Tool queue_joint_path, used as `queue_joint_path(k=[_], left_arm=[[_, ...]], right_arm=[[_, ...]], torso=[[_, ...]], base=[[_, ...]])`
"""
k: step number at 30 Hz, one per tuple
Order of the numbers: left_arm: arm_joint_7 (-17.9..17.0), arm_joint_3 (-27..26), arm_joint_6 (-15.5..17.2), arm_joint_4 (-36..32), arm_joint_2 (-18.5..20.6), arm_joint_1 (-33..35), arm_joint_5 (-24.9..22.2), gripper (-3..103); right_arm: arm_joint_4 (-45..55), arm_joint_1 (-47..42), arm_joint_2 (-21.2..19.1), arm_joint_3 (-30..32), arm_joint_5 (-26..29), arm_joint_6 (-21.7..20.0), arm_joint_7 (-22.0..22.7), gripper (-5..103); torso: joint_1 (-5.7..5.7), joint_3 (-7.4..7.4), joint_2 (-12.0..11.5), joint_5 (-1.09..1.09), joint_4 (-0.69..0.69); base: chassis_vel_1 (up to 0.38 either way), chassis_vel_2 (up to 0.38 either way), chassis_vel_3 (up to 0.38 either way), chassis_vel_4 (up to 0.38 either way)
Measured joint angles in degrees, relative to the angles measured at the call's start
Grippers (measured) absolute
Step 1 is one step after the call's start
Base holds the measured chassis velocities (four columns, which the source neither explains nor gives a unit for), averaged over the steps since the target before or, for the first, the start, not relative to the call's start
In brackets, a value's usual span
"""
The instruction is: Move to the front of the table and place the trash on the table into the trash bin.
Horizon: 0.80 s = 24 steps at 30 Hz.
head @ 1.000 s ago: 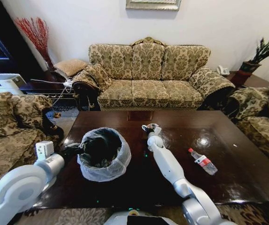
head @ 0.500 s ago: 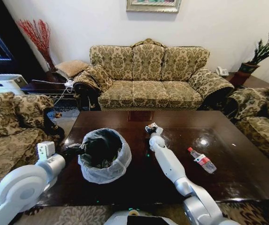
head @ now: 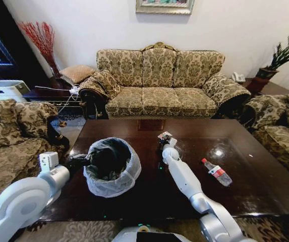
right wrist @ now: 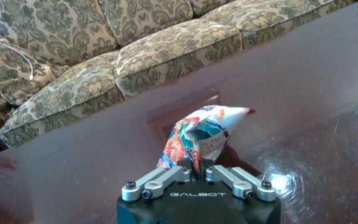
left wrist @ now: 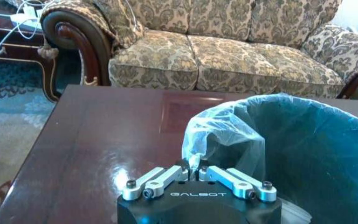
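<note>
Head view, glossy table point(head: 265, 191) before sofa point(head: 159, 80), right claw point(head: 164, 137) pinching wrapper point(right wrist: 197, 133), left claw point(left wrist: 195, 173) clamped on trash bin point(head: 111, 166) liner.

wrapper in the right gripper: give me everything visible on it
The wrapper is a crumpled snack packet, glossy like plastic film, mostly white with red, orange, blue and green print and a pointed corner tip. The right gripper is shut on its lower end, so it sticks out beyond the fingers, above the table near the inlaid square. In the head view it shows as a small pale scrap at the arm's tip, right of the trash bin.
</note>
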Motion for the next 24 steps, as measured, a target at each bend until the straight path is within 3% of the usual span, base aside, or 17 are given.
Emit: queue_joint_path(k=[4,6,7,8,10,12,15,17,18,21,24], left_arm=[[0.0,-0.4,0.0,-0.1,0.1,0.2,0.0,3],[-0.1,-0.8,0.0,-0.1,0.5,0.4,-0.1,3],[-0.3,-1.5,0.1,-0.1,1.0,0.6,-0.5,3],[-0.3,-1.5,0.1,-0.1,1.0,0.6,-0.5,3],[-1.1,-3.0,0.3,0.0,2.1,1.0,-2.0,3],[-3.5,-4.2,0.3,0.9,4.5,0.6,-6.8,3],[-4.1,-4.3,0.3,1.2,5.0,0.5,-7.7,3],[-5.1,-4.5,0.1,1.6,5.3,0.5,-8.8,3],[-5.1,-4.5,0.1,1.6,5.3,0.5,-8.8,3],[-5.7,-4.4,0.1,1.4,5.4,0.7,-9.6,3],[-5.8,-4.3,0.1,1.3,5.4,0.6,-9.7,3]], right_arm=[[2.0,-0.8,-0.7,0.0,-0.3,0.1,-0.2,1],[6.1,-2.6,-1.9,0.0,-3.7,3.2,-2.6,0],[10.6,-4.9,-3.5,-0.2,-8.0,6.6,-6.8,0],[10.6,-4.9,-3.5,-0.2,-8.0,6.6,-6.8,0],[20.6,-9.0,-6.7,-0.8,-10.8,10.0,-12.1,0],[34.9,-12.6,-11.1,-2.4,-12.2,14.8,-19.9,0],[39.5,-13.5,-12.6,-3.1,-11.6,15.7,-22.8,0],[49.0,-15.0,-15.4,-4.7,-9.2,17.1,-30.4,0],[49.0,-15.0,-15.4,-4.7,-9.2,17.1,-30.4,0],[57.4,-15.9,-18.0,-7.3,-7.3,17.2,-37.6,0],[58.6,-15.9,-18.7,-8.6,-8.1,17.9,-39.8,0]], torso=[[0.0,0.0,0.0,0.01,0.0],[0.0,0.0,0.0,0.0,0.0],[0.0,0.0,0.0,0.0,0.0],[0.0,0.0,0.0,0.0,0.0],[0.0,0.0,0.0,0.0,-0.02],[-0.01,-0.01,0.0,0.01,-0.01],[0.0,-0.01,0.0,-0.01,-0.01],[0.0,-0.01,0.0,-0.02,0.0],[0.0,-0.01,0.0,-0.02,0.0],[-0.01,-0.02,0.0,0.0,-0.01],[-0.01,-0.02,0.0,0.0,0.0]], base=[[0.0,0.0,0.0,0.0],[0.0,0.0,0.0,0.0],[0.0,0.0,0.0,0.0],[0.0,0.0,0.0,0.0],[0.0,0.0,0.0,0.0],[0.0,0.0,0.0,0.0],[0.0,0.0,0.0,0.0],[0.0,0.0,0.0,0.0],[0.0,0.0,0.0,0.0],[0.0,0.0,0.0,0.0],[0.0,0.0,0.0,0.0]])
